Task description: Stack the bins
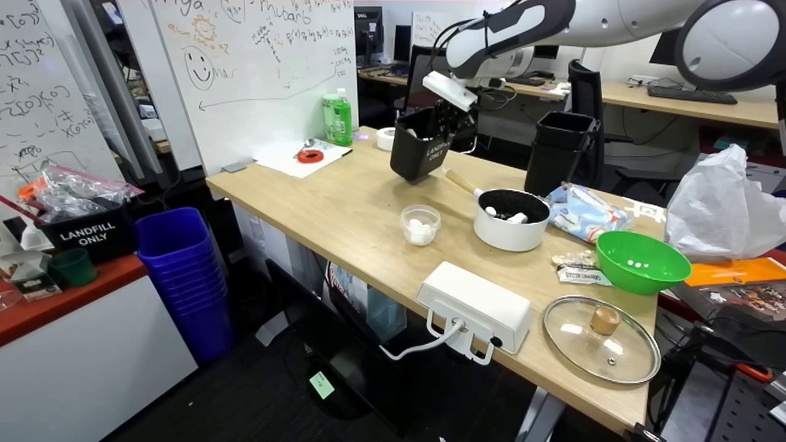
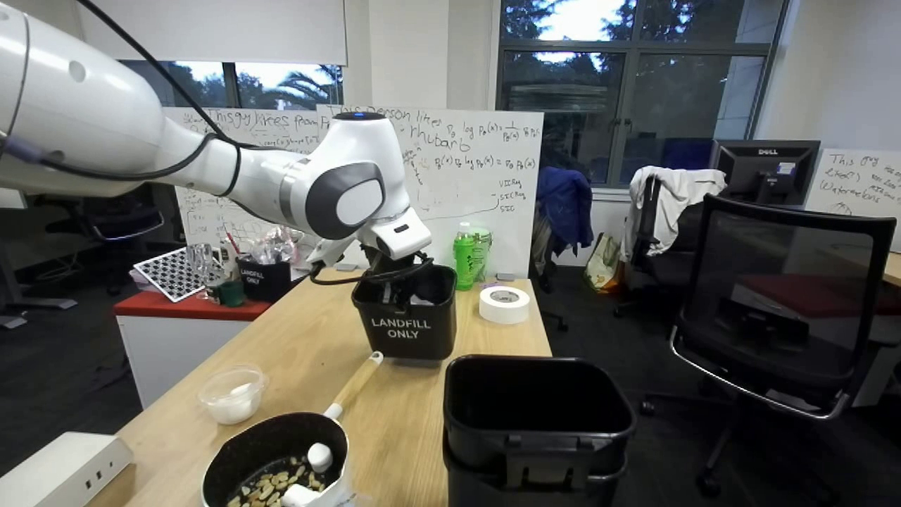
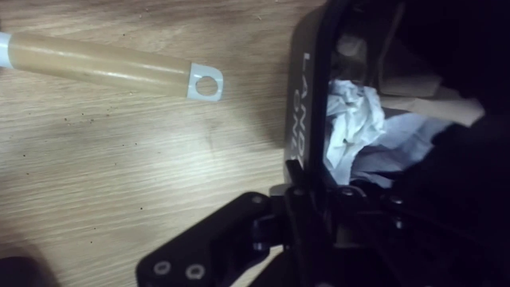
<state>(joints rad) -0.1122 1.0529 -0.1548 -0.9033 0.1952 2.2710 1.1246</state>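
Exterior feeds: bright enough, even room light. I get near-white sky through the windows, glare spots on the glass lid and green bowl, a soft shadow under the lettered bin. Wrist feed: dim, slightly soft; pale hotspot on the tabletop, sheen on the wooden handle, right side crushed to near black.

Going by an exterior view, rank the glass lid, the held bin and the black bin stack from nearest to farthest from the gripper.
1. Held bin: clamped in the gripper by its lettered side.
2. Black bin stack: right of the gripper in an exterior view, by the table's far edge.
3. Glass lid: at the near right end in that view.
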